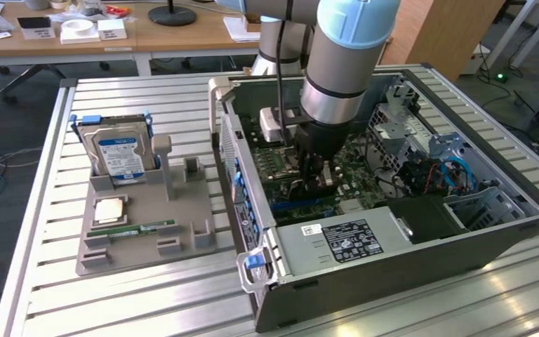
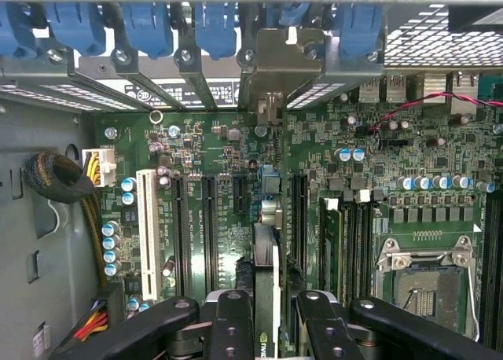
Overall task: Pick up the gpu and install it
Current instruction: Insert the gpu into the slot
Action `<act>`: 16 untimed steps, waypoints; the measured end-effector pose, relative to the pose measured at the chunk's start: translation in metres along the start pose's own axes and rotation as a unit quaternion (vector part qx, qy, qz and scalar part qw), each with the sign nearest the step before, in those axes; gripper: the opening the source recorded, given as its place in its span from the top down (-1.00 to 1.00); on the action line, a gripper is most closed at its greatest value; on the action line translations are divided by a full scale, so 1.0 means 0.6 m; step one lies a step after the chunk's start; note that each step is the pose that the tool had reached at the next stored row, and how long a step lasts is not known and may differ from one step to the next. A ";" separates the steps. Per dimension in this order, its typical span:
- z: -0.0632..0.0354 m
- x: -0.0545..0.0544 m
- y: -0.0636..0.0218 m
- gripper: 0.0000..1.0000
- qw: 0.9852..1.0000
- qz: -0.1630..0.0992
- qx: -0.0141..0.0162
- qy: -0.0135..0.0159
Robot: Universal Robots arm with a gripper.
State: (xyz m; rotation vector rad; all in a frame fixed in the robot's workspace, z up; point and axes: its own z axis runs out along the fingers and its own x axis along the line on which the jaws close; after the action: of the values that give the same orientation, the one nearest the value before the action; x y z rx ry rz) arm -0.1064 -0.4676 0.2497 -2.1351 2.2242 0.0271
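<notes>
At centre frame, inside the computer case, the half-closed pincer is clamping the gpu edge-on, its black face hiding from sight.

Bright, even room light; glare on table slats (ext. view's right); case interior w/ soft shadows.

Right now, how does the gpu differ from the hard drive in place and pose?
The gpu is inside the computer case, held by the gripper; the hard drive stands in the grey holder outside it, untouched. The gpu is a thin card; the hard drive is a thicker silver block with a blue label. Both stand on edge.
</notes>
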 end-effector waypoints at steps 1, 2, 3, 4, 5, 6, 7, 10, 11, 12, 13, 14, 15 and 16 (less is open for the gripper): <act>0.000 0.000 0.000 0.47 1.000 0.000 0.000 0.000; 0.000 0.000 0.000 0.47 1.000 0.000 0.000 -0.002; 0.000 0.000 0.001 0.47 1.000 0.000 0.000 -0.004; 0.000 0.000 0.001 0.47 1.000 0.000 0.000 -0.007; 0.000 0.000 0.001 0.47 1.000 0.000 0.000 -0.011; 0.000 0.000 0.001 0.47 1.000 0.000 0.000 -0.013; 0.000 0.000 0.001 0.47 1.000 0.000 0.000 -0.015; 0.000 0.001 0.001 0.47 1.000 0.000 0.000 -0.015; 0.000 0.001 0.000 0.47 1.000 0.000 0.000 -0.015; 0.000 0.001 0.001 0.47 1.000 0.000 0.000 -0.015; 0.000 0.001 0.001 0.47 1.000 0.000 0.000 -0.015; 0.000 0.001 0.001 0.47 1.000 0.000 0.000 -0.015; -0.001 0.001 0.001 0.47 1.000 0.000 0.000 -0.015; -0.001 0.001 0.001 0.47 1.000 0.001 0.000 -0.015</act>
State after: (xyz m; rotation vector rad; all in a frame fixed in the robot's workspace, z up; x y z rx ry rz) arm -0.1068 -0.4684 0.2502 -2.1193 2.2092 0.0590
